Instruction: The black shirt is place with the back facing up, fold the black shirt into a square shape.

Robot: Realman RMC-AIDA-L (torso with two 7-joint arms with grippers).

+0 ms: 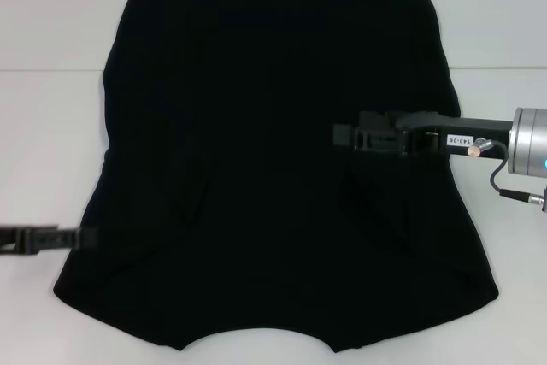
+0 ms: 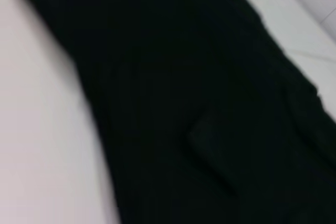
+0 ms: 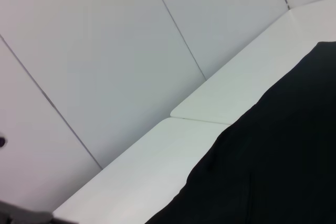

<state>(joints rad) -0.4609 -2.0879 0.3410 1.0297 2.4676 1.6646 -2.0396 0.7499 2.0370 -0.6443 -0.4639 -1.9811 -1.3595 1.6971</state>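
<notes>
One black shirt [image 1: 256,168], two claws, right claw [image 1: 342,136], left claw [image 1: 85,237]

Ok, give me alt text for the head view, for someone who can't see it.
A large plain black fabric shirt lies spread on a white table. The right pincer reaches in over the shirt's right half; the left pincer sits at its left edge.

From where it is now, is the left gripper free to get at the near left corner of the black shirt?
Probably yes. The left gripper sits at the black shirt's left edge, just above that corner, with only the shirt and bare white table around it. The right gripper is over the shirt's right half, well clear.
</notes>
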